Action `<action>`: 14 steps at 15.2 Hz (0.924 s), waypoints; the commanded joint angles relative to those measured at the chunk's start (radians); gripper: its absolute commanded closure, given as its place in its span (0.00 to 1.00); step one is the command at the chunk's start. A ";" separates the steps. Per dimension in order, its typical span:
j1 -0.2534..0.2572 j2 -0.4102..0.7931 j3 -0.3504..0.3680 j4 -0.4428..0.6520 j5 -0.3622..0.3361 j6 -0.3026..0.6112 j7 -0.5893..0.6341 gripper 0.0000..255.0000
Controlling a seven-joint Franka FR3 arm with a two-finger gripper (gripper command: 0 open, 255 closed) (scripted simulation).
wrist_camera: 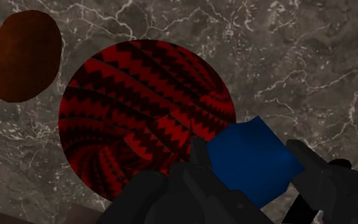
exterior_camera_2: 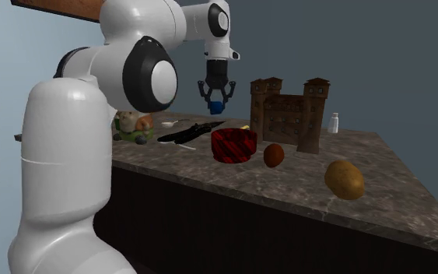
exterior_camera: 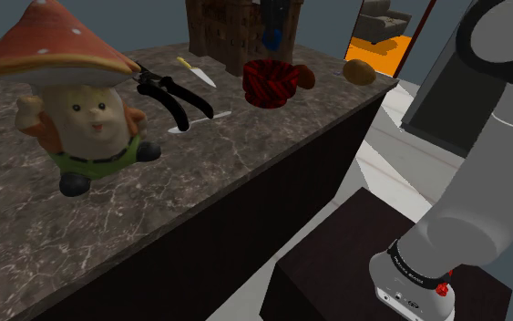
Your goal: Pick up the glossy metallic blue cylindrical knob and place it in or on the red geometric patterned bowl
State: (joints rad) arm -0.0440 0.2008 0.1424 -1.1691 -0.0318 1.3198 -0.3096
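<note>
My black gripper (exterior_camera_2: 215,95) hangs in the air above the counter, shut on the glossy blue knob (exterior_camera_2: 216,99). In the wrist view the blue knob (wrist_camera: 254,159) sits clasped between my two fingers (wrist_camera: 199,158). The red bowl (wrist_camera: 142,114) with its black zigzag pattern lies below, mostly to one side of the knob. In the shoulder view the gripper (exterior_camera: 275,33) and the blue knob (exterior_camera: 273,40) hover just above and behind the red bowl (exterior_camera: 268,80). The red bowl (exterior_camera_2: 234,145) stands upright on the dark marble counter (exterior_camera_2: 396,187).
A brown ball (exterior_camera_2: 274,156) lies right beside the bowl, a potato (exterior_camera_2: 344,179) farther along. A brown castle model (exterior_camera_2: 287,113) stands behind the bowl. Black pliers (exterior_camera: 174,96), a knife (exterior_camera: 196,73) and a mushroom gnome (exterior_camera: 76,100) occupy the counter's other end.
</note>
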 commanded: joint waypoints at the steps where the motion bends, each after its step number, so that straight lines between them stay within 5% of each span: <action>1: -0.018 0.075 -0.014 0.112 -0.009 -0.037 -0.038 1.00; 4: -0.039 0.254 -0.033 0.396 -0.027 -0.141 -0.094 1.00; 14: -0.061 0.108 -0.032 0.021 -0.009 0.088 -0.094 1.00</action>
State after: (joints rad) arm -0.1031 0.3229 0.1108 -1.1128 -0.0428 1.3855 -0.4034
